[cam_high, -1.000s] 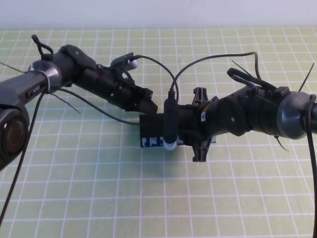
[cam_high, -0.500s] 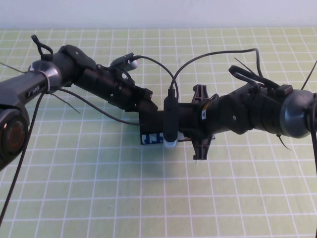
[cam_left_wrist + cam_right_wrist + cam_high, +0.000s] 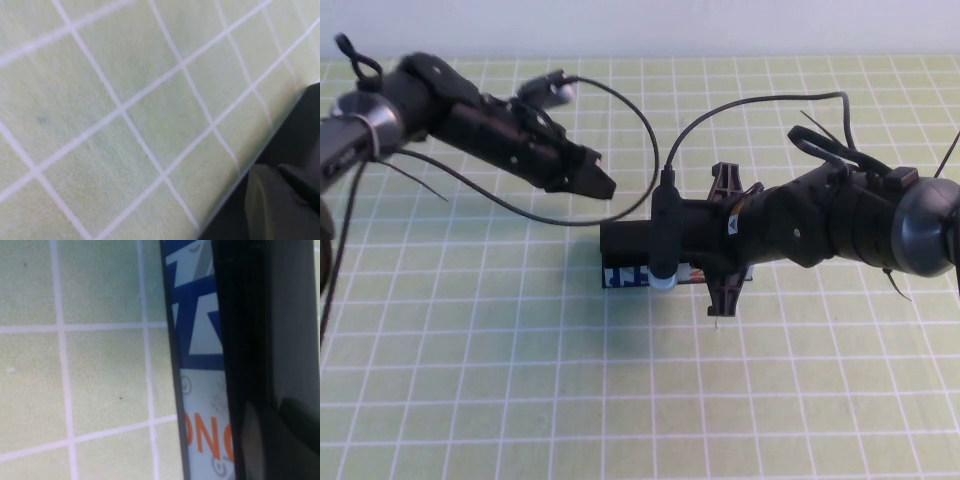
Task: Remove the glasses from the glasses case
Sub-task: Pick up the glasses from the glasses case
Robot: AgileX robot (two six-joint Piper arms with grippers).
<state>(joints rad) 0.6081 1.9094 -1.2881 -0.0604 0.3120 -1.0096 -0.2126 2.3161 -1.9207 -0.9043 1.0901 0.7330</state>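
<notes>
Green cloth with a white grid [image 3: 500, 360] covers the table below a pale wall. Left of centre, the left gripper [image 3: 600, 185] hangs above the mat with its fingers pressed together, holding nothing. Just right of it lies the long black rectangular glasses case [image 3: 625, 255], white strip with blue print facing front. The right gripper [image 3: 720, 270] sits over the case; whether it grips anything cannot be told.

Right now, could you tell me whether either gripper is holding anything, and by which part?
The left gripper hangs free above the mat. The right gripper lies over the glasses case, which hides any hold.
</notes>
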